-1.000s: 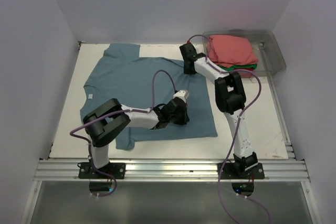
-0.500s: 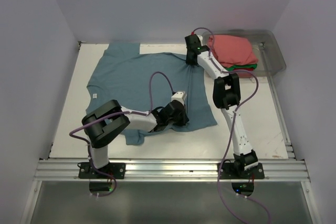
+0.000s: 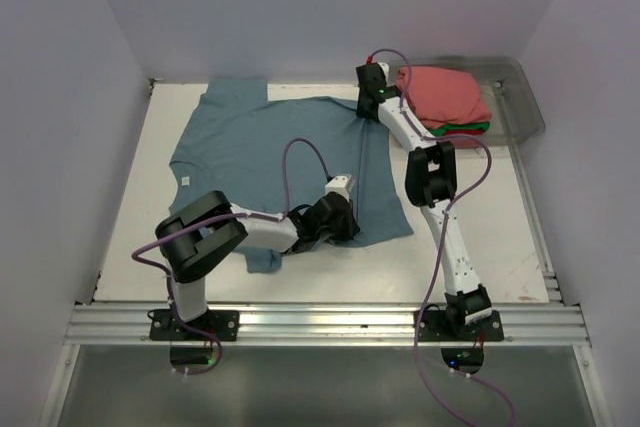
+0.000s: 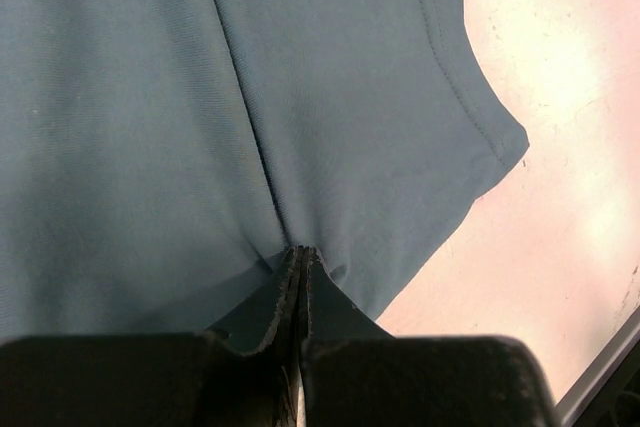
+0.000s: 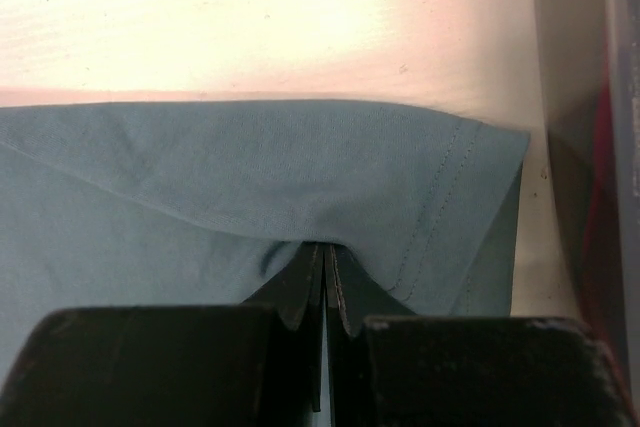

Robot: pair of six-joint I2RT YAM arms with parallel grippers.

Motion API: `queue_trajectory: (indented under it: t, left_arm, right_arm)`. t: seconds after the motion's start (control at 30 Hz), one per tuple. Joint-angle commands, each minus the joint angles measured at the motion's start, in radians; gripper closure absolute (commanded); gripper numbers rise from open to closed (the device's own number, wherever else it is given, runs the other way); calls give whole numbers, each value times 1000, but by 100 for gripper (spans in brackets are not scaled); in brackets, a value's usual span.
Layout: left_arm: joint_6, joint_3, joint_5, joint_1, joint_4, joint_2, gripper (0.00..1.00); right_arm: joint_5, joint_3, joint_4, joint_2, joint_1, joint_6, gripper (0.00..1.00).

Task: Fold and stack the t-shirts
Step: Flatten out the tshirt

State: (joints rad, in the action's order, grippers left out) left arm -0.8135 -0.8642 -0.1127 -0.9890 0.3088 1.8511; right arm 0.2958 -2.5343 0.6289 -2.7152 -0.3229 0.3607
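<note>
Blue tee lies spread flat on the left and middle of the table, collar to your left and hem to your right, with one sleeve at the far edge and the other near the front rail. You have both hem corners in hand: the left gripper is clamped tight on a pinch of cloth just inside the near corner, and the right gripper is clamped the same way on the far corner, with its stitched edge just to the side. This looks like the start of the first fold, with nothing doubled over yet. The next move probably calls for lifting both corners together, level and only high enough to clear the cloth, then carrying them left toward the collar so the hem lands square. Keep the two pinches evenly apart, or the edge will sag or skew. Room is tight on the far right: the bin, holding a folded pink tee over a green one, sits near the right gripper, so don't swing that way. Bare table is open right of the hem and in front. On the left, only a narrow strip remains before the wall.
</note>
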Motion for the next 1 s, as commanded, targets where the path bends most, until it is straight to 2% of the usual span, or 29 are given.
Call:
queue_trajectory:
  t: [0.0, 0.37, 0.53, 0.97]
  left_arm:
    - [-13, 57, 53, -36, -149, 11, 100]
    - [-13, 54, 45, -46, -162, 7, 100]
    - [-9, 45, 41, -48, -171, 14, 100]
    - [-4, 30, 42, -46, -175, 30, 100]
  right_arm:
    - [57, 37, -127, -18, 50, -31, 100]
    - [82, 88, -248, 15, 50, -103, 100]
    - [72, 190, -334, 78, 50, -109, 100]
    - [63, 235, -327, 136, 48, -124, 100]
